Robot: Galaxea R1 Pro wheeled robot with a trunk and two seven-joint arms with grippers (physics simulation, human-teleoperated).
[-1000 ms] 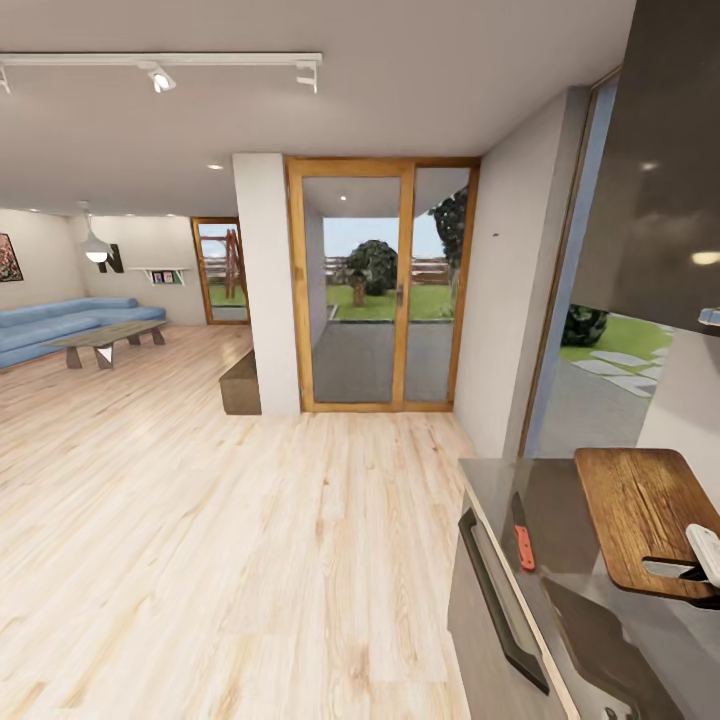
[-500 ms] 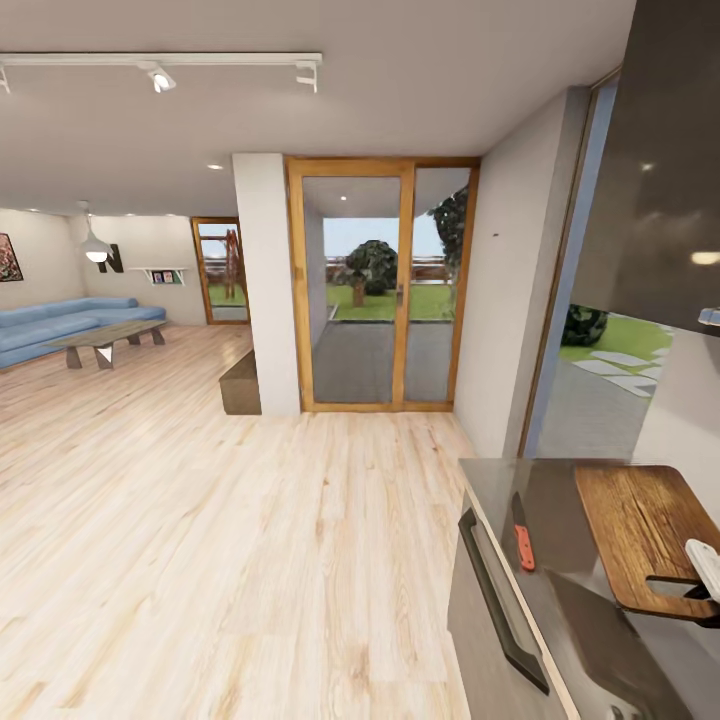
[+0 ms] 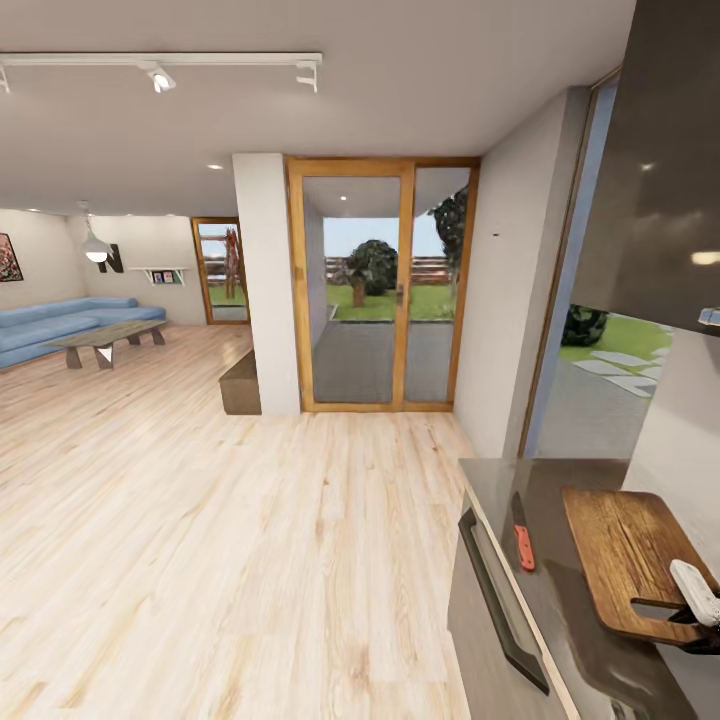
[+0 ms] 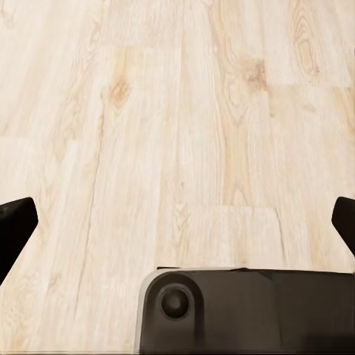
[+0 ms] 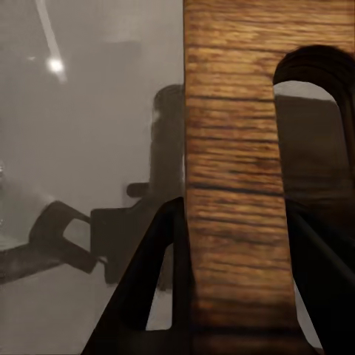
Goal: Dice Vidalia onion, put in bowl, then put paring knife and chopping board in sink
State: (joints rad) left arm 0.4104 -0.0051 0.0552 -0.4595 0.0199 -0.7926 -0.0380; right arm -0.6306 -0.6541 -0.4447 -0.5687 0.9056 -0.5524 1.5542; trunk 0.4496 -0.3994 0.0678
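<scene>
The brown wooden chopping board (image 3: 622, 556) hangs just above the dark grey countertop (image 3: 556, 482) at the lower right. My right gripper (image 3: 701, 604) is shut on its near edge beside the handle cut-out. In the right wrist view the board (image 5: 235, 170) runs up between the two dark fingers (image 5: 145, 284), over the grey worktop. The paring knife (image 3: 521, 536), dark blade and orange-red handle, lies on the countertop left of the board. My left gripper (image 4: 177, 222) is open over the light wood floor (image 4: 185, 133), holding nothing. Sink, onion and bowl are out of view.
A dark grey lower unit with a long black handle (image 3: 501, 602) fronts the countertop. A glossy black upper cabinet (image 3: 668, 170) hangs above. Open wood floor (image 3: 220, 540) stretches left toward a glass door (image 3: 378, 292) and a blue sofa (image 3: 60, 322).
The chopping board, held in my right gripper, has come down and slightly left, closer to the countertop. The knife has stayed in place and the view has not shifted.
</scene>
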